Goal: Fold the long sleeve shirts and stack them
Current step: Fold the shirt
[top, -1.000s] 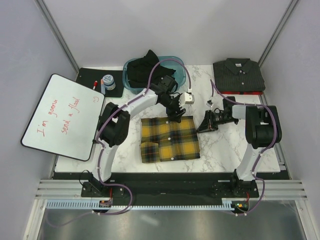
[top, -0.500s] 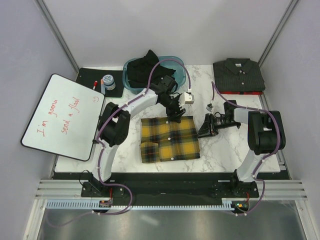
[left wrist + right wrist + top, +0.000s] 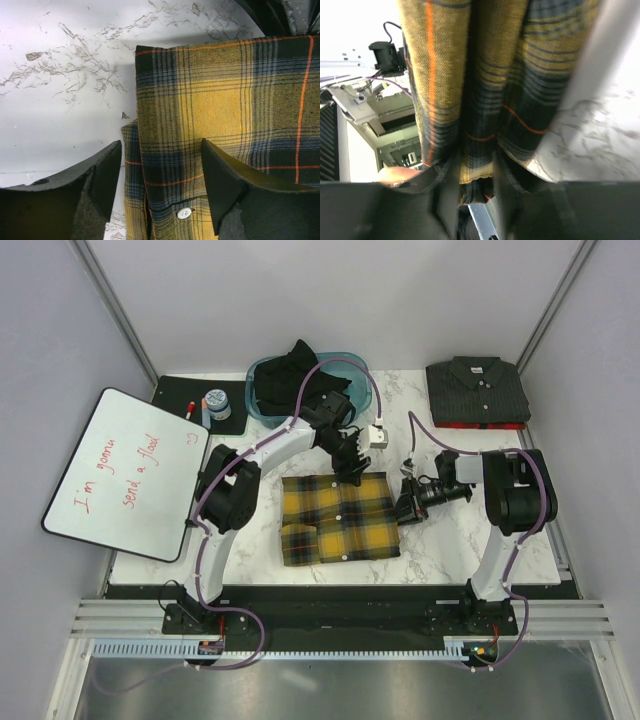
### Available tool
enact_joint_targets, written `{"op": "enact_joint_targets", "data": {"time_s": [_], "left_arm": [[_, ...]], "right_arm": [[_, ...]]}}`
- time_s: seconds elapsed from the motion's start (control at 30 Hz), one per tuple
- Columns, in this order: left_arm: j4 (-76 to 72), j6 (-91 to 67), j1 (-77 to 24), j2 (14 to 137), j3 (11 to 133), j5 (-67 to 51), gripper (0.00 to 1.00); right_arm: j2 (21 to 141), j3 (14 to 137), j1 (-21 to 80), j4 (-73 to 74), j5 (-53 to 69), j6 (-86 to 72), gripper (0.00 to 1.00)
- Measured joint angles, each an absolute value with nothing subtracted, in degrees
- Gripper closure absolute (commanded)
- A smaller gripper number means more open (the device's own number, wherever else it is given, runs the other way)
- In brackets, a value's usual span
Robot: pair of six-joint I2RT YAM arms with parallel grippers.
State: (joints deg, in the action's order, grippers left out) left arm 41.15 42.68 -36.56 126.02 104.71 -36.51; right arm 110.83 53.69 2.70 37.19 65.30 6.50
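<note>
Left gripper spread over plaid shirt's far edge; right gripper at its right edge, grip I cannot tell.
Shirt lies folded mid marble table, white walls around.

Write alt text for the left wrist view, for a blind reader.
A folded yellow-and-black plaid shirt with thin red lines fills the right side, lying on a white marble table. The open left gripper straddles its left edge, a pale button between the fingers.
</note>
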Motion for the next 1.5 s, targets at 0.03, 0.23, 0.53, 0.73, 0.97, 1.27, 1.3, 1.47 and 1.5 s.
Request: {"op": "enact_joint_targets", "data": {"time_s": [0.03, 0.23, 0.53, 0.73, 0.97, 1.27, 1.3, 1.47, 1.5], "left_arm": [[41.21, 42.68, -36.56, 126.02, 104.71, -36.51, 0.42], [42.65, 43.13, -36.56, 126.02, 105.08, -36.69, 0.97], [44.58, 44.01, -36.56, 125.51, 105.32, -37.56, 0.98], [46.11, 44.25, -36.56, 123.94, 105.43, -37.58, 0.78], [47.72, 45.1, -36.95, 123.24, 107.11, -37.67, 0.33], [47.94, 46.17, -37.74, 127.09, 108.31, -37.26, 0.31], [47.94, 46.35, -37.74, 127.87, 108.31, -36.97, 0.32], [48.27, 46.94, -37.74, 129.78, 108.31, -36.07, 0.85], [48.51, 47.35, -37.74, 129.78, 108.31, -36.1, 0.91]], "right_arm": [[111.02, 53.74, 2.81, 37.45, 65.73, 6.9, 0.8], [110.74, 55.0, 2.94, 40.05, 66.65, 9.82, 1.0], [103.83, 55.55, 2.94, 44.27, 66.63, 13.13, 1.0], [103.74, 56.55, 2.92, 49.08, 65.52, 16.86, 1.0], [105.3, 57.47, 2.9, 51.64, 65.34, 19.31, 1.0], [107.74, 57.74, 2.9, 52.4, 64.01, 19.57, 1.0], [108.09, 57.8, 2.9, 52.45, 63.88, 19.55, 1.0], [108.97, 57.95, 2.9, 52.51, 62.98, 19.55, 1.0], [108.97, 58.04, 2.9, 52.56, 62.92, 19.55, 1.0]]}}
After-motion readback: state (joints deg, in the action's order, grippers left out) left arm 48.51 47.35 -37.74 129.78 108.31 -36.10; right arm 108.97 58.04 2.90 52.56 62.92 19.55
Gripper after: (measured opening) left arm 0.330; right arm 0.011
